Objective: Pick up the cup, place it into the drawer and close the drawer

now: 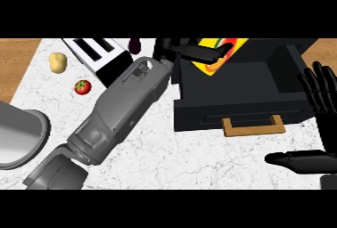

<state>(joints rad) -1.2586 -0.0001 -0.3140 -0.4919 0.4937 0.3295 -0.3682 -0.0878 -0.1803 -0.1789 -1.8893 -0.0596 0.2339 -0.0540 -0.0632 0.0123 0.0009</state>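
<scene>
Up at the top centre of the frame, the cup (pixel 220 55), yellow with red and green markings, sat in the curled fingers of the left hand (pixel 191 51), which wrapped its near side and hid part of it. It hung over the back left part of the open drawer (pixel 244 84), a black box whose cavity took up the upper right of the frame; whether the cup touched the drawer floor could not be told. The drawer's tan handle (pixel 253 127) stuck out from its front panel, toward the lower edge. The left forearm (pixel 118 111) ran diagonally from the lower left up to the cup.

At the right edge the right hand (pixel 319 95) rested with fingers straight and spread, pointing up, its thumb stretched left near the lower right; it held nothing and stood beside the drawer's right wall.

The counter (pixel 184 156) was white marble, with brown wood showing in the upper left and upper right corners. A toaster (pixel 99 53) stood at the upper left, partly behind the forearm. Left of it lay a potato (pixel 59 63) and a tomato (pixel 81 87). A grey pot (pixel 20 138) was cut off by the left edge. A small dark object just right of the toaster was too hidden to name.
</scene>
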